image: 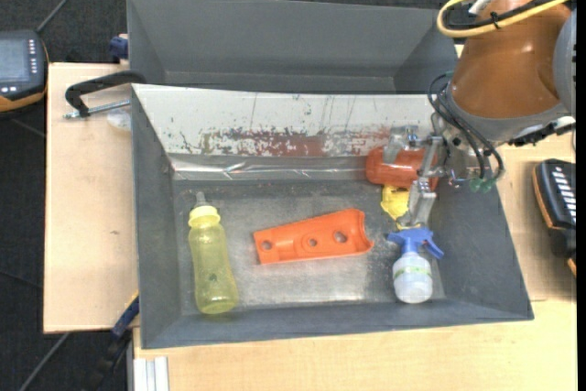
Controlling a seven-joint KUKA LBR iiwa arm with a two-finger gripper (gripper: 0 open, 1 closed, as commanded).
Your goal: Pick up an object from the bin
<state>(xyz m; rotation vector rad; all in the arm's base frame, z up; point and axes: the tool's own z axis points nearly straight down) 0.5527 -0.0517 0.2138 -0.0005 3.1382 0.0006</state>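
Though state untellable, pincer (418, 213) by white spray bottle (412, 275), lengthwise front-to-back, blue head (414, 241) rearward.

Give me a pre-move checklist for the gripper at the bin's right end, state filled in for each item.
1. Gripper inside the bin, at its right end: ok.
2. Nearest things identified, red object, yellow piece, blue-triggered spray bottle: ok.
3. Those three spaced apart for a single pick: not ok, crowded.
4. Gripper holding nothing: cannot tell.
5. Orange flat part and yellow bottle lie apart from the gripper: ok.
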